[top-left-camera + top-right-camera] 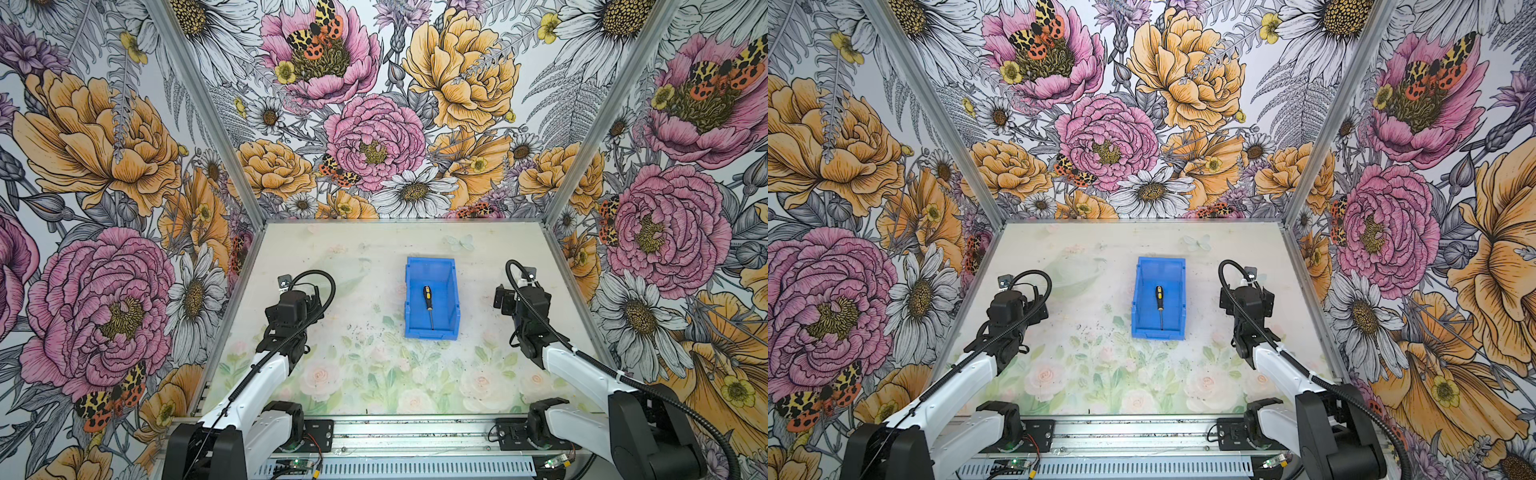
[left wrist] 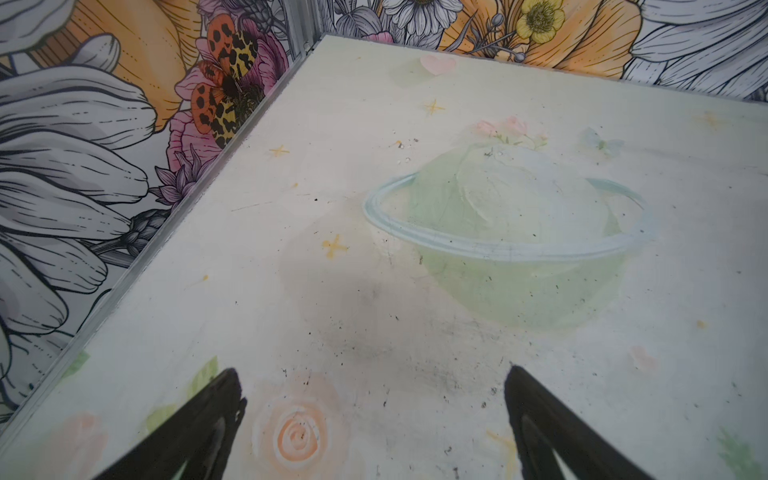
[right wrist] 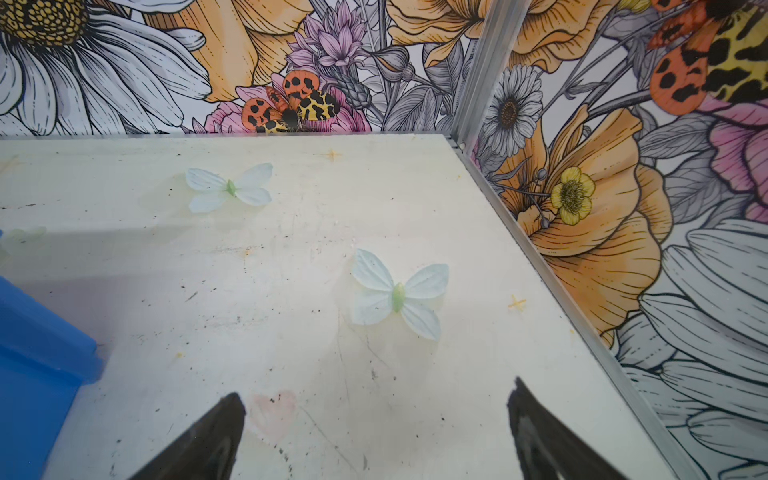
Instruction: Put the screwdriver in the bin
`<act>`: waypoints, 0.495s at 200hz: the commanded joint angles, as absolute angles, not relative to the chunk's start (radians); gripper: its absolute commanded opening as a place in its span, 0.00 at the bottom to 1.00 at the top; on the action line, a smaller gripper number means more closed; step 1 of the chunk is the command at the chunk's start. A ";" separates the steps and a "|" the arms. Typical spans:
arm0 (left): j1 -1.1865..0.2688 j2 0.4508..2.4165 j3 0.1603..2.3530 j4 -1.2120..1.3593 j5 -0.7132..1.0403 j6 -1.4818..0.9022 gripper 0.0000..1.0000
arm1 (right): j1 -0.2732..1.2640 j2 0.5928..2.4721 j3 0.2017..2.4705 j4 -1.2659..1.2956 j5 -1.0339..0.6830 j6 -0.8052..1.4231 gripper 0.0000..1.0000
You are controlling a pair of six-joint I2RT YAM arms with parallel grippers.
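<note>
Flowered walls (image 1: 374, 124) crowd in on three sides, loud with peonies and moths, and the pale painted counter (image 1: 353, 257) sits between them. Out in the middle stands the bin (image 1: 444, 291), bright blue, and the screwdriver (image 1: 428, 305) lies flat on its floor, handle toward the back wall, shaft pointing at the low front lip. To my eye the job looks done.

Both arms sit well clear of the bin, one on each side. The left tool (image 2: 372, 374) has its fingers wide apart over bare counter with nothing between them. The right tool (image 3: 377, 388) is spread the same way, empty too, and a corner of the bin (image 3: 37, 374) shows at the edge of its wrist view.

What worries me is the bin itself. It looks light and nothing pins it down, so a careless sweep from either arm could clip a wall and shove or tip it. With the tip aimed at the low end, a hard knock might send the screwdriver sliding out.
</note>
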State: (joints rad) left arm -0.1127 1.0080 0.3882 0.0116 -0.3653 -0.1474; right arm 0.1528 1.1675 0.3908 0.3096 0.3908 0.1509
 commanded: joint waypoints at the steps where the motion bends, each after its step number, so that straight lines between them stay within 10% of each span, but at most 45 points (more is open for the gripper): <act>1: -0.085 1.055 0.357 0.282 -0.308 -0.079 0.99 | 0.136 1.225 0.386 0.462 0.371 0.146 0.99; 99: -0.023 1.367 0.431 0.622 -0.274 -0.043 0.99 | 0.063 1.441 0.510 0.560 0.300 0.075 0.99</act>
State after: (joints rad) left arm -0.0322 1.3193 0.3874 0.4732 -0.3195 -0.0711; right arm 0.0856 1.4174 0.4706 0.5007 0.3466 0.1154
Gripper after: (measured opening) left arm 0.986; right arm 0.995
